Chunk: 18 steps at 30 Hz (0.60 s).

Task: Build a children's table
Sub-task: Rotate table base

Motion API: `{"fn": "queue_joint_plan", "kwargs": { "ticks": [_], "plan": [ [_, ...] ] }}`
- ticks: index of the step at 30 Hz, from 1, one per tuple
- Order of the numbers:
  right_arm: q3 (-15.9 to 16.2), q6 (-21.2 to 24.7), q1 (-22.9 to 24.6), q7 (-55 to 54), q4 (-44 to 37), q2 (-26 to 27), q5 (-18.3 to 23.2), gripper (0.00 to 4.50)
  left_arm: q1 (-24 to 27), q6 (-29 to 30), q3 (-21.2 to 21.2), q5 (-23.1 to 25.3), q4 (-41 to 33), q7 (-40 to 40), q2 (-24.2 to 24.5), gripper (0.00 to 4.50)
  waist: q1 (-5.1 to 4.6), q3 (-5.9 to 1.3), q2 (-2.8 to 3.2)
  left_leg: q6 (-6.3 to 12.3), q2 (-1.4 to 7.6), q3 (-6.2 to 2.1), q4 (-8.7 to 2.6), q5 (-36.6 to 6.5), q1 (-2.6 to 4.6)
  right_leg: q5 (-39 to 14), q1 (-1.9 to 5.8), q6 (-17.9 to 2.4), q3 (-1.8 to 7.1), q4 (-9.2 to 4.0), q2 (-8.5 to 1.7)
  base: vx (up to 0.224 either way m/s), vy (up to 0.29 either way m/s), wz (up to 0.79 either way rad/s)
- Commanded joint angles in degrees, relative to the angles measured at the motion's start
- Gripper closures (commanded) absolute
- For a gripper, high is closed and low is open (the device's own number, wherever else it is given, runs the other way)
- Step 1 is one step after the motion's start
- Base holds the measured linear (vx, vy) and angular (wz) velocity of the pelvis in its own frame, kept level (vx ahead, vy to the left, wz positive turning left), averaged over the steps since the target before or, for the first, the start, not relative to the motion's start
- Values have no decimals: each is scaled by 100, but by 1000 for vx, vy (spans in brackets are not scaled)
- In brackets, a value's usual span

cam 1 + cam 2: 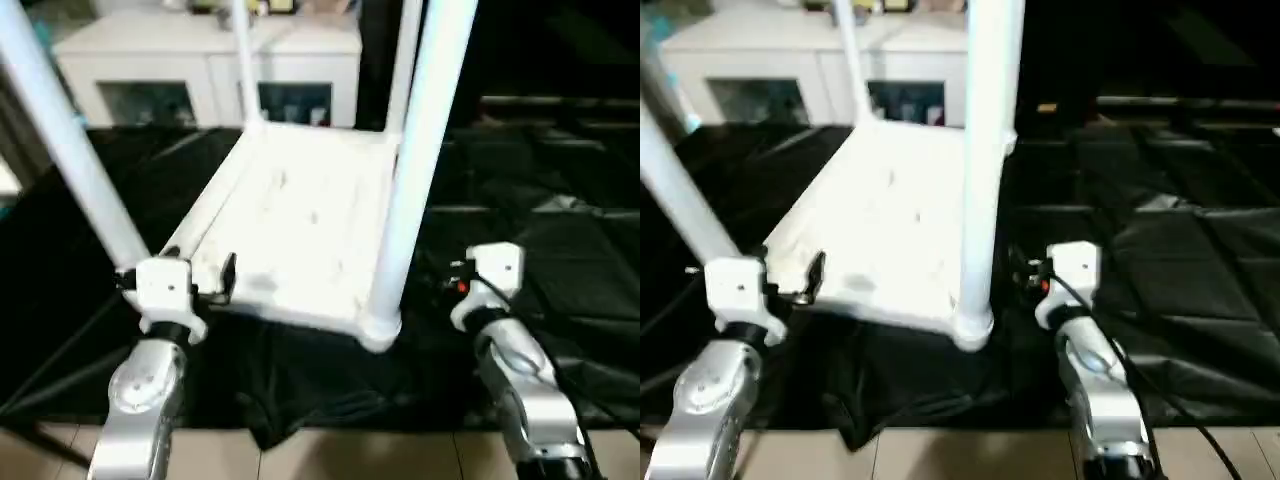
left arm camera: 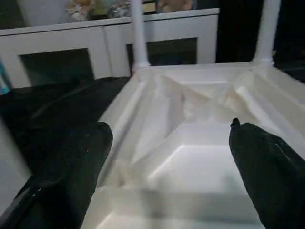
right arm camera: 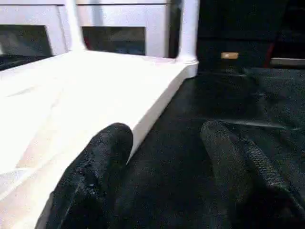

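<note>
The white children's table point(image 1: 300, 215) lies upside down on black cloth, ribbed underside point(image 2: 190, 143) facing up. Tube legs stand in the front-right socket point(image 1: 415, 170) and in both far corners point(image 1: 243, 60). A further leg point(image 1: 70, 150) leans up from the front-left corner, its base hidden behind my left wrist. My left gripper point(image 2: 167, 138) is open at the front-left edge, with the rim between its fingers point(image 2: 71, 162). My right gripper point(image 3: 167, 138) is open just right of the front-right leg, one finger point(image 3: 95, 162) beside the top's side edge, nothing held.
A white glass-door cabinet point(image 1: 200, 60) stands behind the table. Black cloth point(image 1: 560, 260) covers the work surface, wrinkled at the right and front. Light tiled floor point(image 1: 350, 455) shows along the near edge. A cable point(image 1: 1120, 360) runs along my right forearm.
</note>
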Motion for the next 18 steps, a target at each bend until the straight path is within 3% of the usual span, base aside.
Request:
{"fn": "queue_joint_plan", "kwargs": {
  "ticks": [1, 2, 3, 4, 5, 6, 7, 8, 9, 10, 11, 12, 13, 14, 15, 16, 17, 18],
  "plan": [
    [-108, -47, -15, -2, -7, -75, -45, 165, -35, 68, -121, -90, 18, -136, -65, 1, 44, -242, -258, 1397, 305, -131, -398, -1169, -155, -422, 473, -131, 537, -685, -499, 48, -61, 15],
    [-96, -59, -15, 15, -7, -84, -60, 165, -36, 67, -130, -100, 25, -152, -68, 1, 233, -196, -224, 893, 140, -69, 295, -685, -225, -2718, 651, -827, 1046, -1138, -1037, 48, -61, 15],
    [-83, -62, -9, 19, -11, -99, -82, 165, -40, 53, -151, -95, 40, -168, -67, 1, 262, -232, -180, 535, 235, -220, 463, -68, -549, -3020, 926, -1250, 1024, -1052, -1057, 77, -45, 14],
    [-75, -64, -8, 19, -10, -106, -99, 165, -44, 44, -166, -99, 53, -177, -59, 1, 316, -212, -150, 402, 265, -257, 417, 71, -548, -2862, 872, -1377, 949, -1046, -982, 102, 12, 0],
    [-75, -57, -6, 18, -23, -117, -99, 165, -55, 39, -184, -120, 69, -196, -56, 1, 289, -198, -85, 301, 302, -280, 267, 284, -617, -2325, 890, -1636, 753, -997, -753, 102, 12, 0],
    [-71, -54, -9, 5, -36, -138, -88, 165, -79, 28, -195, -135, 98, -227, -53, 1, 240, -205, 83, 307, 401, -222, -207, 488, -447, -2088, 742, -1563, 384, -939, -380, 83, 37, 10],
    [-77, -53, -9, 2, -42, -149, -81, 165, -91, 21, -198, -148, 114, -244, -57, 1, 59, -153, 309, 396, 713, -394, -667, -632, -90, -1766, 378, -1165, 54, -655, 70, 81, 90, 5],
    [-82, -53, -10, 0, -44, -156, -78, 165, -99, 16, -200, -158, 127, -257, -61, 1, -116, -145, 298, 459, 921, -624, -783, -1263, 163, -1436, 177, -1037, -34, -353, 156, 81, 90, 5],
    [-82, -54, -13, -1, -40, -159, -77, 165, -106, 15, -199, -163, 136, -262, -62, 1, -169, -273, 416, 828, 1094, -908, -855, -1619, 517, -604, -26, -725, -77, 61, 89, 113, 103, 6],
    [-88, -62, -16, -4, -34, -175, -81, 165, -128, 14, -205, -181, 177, -287, -65, 1, -258, -277, 370, 1548, 1136, -1004, -809, -1085, 616, -225, -218, -216, -93, 243, 17, 138, 63, 6],
    [-92, -75, -14, -8, -32, -190, -89, 165, -146, 8, -201, -211, 216, -331, -78, 1, -264, -267, 326, 1883, 1139, -988, -783, -746, 618, -137, -299, -12, -79, 289, -35, 138, 63, 6],
    [-85, -99, -1, 49, -40, -239, -103, 165, -130, 75, -246, -367, 233, -528, -75, 1, -248, -255, 215, 2310, 1086, -880, -733, -123, 588, 79, -407, 216, -13, 272, -129, 121, 34, 3],
    [-83, -106, 3, 65, -43, -254, -107, 165, -126, 95, -259, -412, 238, -585, -74, 1, -258, -303, 160, 2389, 985, -817, -620, 434, 578, 350, -427, 211, 52, 133, -199, 105, -4, 4],
    [-85, -141, 12, 152, -50, -319, -102, 165, -106, 91, -338, -585, 265, -894, -26, 1, -158, -301, -66, 1998, 521, -417, -325, 676, 187, 1013, -110, -38, 298, -378, -426, 105, -4, 4],
    [-112, -143, 17, 304, -56, -394, -23, 165, -89, 41, -449, -743, 297, -1296, 84, 1, -1, -368, -320, 1406, 33, -160, 27, 378, -323, 1449, 537, -181, 803, -562, -720, 93, -63, 11],
    [-115, -129, 6, 515, -41, -499, 60, 165, -101, 24, -547, -888, 343, -1695, 208, 1, 86, -407, -324, 1119, 71, -229, 179, 521, -497, 2118, 732, -461, 972, -549, -917, 101, -62, 14],
    [-100, -62, -33, 926, 8, -708, 210, 165, -208, -9, -660, -1063, 436, -2305, 438, 1, 145, -398, -317, 526, 224, -306, 75, 1169, -579, 4159, 752, -711, 835, -298, -828, 101, -62, 14],
    [-93, -46, -40, 1019, 17, -759, 240, 165, -236, -24, -680, -1097, 456, -2435, 490, 1, 164, -389, -190, 120, 247, -258, -167, 1757, -560, 5515, 618, -681, 547, -130, -404, 53, -50, 5]
  ]
}}
